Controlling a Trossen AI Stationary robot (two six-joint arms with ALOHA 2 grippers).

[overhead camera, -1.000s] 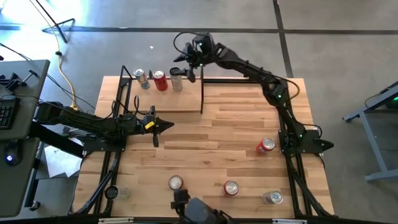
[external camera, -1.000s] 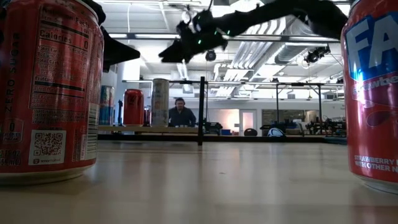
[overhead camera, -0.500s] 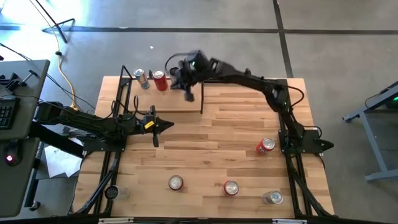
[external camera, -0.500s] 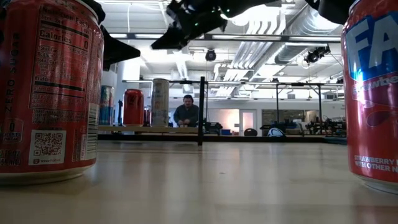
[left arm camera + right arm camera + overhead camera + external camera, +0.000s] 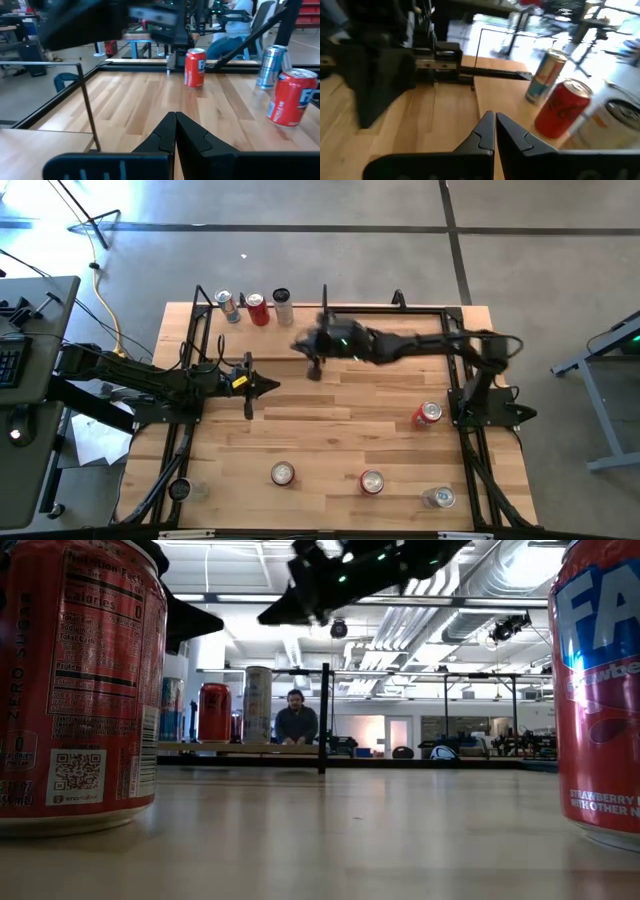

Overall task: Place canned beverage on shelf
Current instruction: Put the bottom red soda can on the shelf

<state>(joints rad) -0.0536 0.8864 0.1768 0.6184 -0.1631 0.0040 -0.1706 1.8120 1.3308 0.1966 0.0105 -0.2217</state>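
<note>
Three cans [image 5: 256, 308] stand in a row along the shelf's [image 5: 300, 350] far left edge, and five more sit near the table's [image 5: 330, 440] front and right edges. The right gripper [image 5: 314, 366] hangs empty over the shelf's front edge, fingers closed; the left gripper [image 5: 249, 399], also closed, waits near the table's left edge. Reaching for another can, the right arm could clip a shelf upright.

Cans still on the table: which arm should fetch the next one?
Probably the right. Its empty gripper has left the shelf, and three of the five loose cans, including the nearest red can, lie on its side. The left gripper waits shut.
</note>
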